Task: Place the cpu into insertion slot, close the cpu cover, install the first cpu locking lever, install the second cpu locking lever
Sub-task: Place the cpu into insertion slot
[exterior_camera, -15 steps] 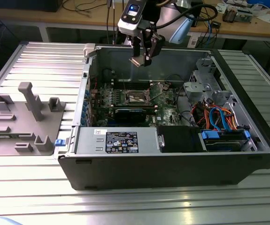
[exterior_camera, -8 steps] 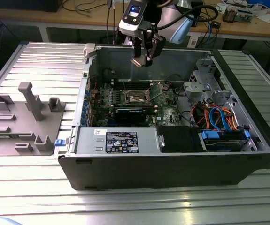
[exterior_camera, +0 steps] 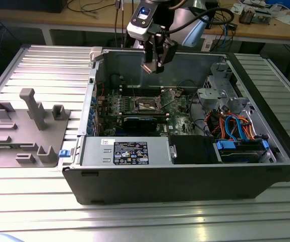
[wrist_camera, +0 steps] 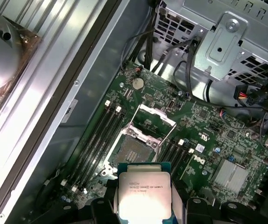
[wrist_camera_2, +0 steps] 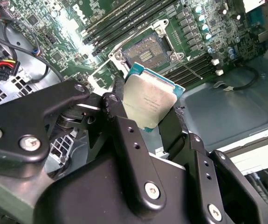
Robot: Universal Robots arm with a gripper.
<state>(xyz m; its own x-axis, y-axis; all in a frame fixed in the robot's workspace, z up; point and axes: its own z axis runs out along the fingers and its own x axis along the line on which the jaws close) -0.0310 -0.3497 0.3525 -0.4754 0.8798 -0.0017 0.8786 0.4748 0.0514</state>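
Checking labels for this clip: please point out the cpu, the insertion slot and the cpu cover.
cpu [wrist_camera: 143, 196], first wrist view, middle of its metal top.
insertion slot [wrist_camera: 133, 154], first wrist view, its dark contact field.
cpu cover [wrist_camera: 157, 114], first wrist view, a bar of its open frame.

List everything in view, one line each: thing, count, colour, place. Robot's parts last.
table: one, silvery ribbed metal, beneath all
computer case: one, black, open, on the table
fixture tray: one, grey, exterior view's left of the case
insertion slot: one, dark, silvery rim, empty, on the green board
cpu cover: one, silvery, swung open beside the slot
memory slots: several, black, flanking the slot
cables: several, blue and orange, case's end at exterior view's right
cpu: one, silvery-grey, held above the board
gripper: one, black, shut on the cpu, over the case
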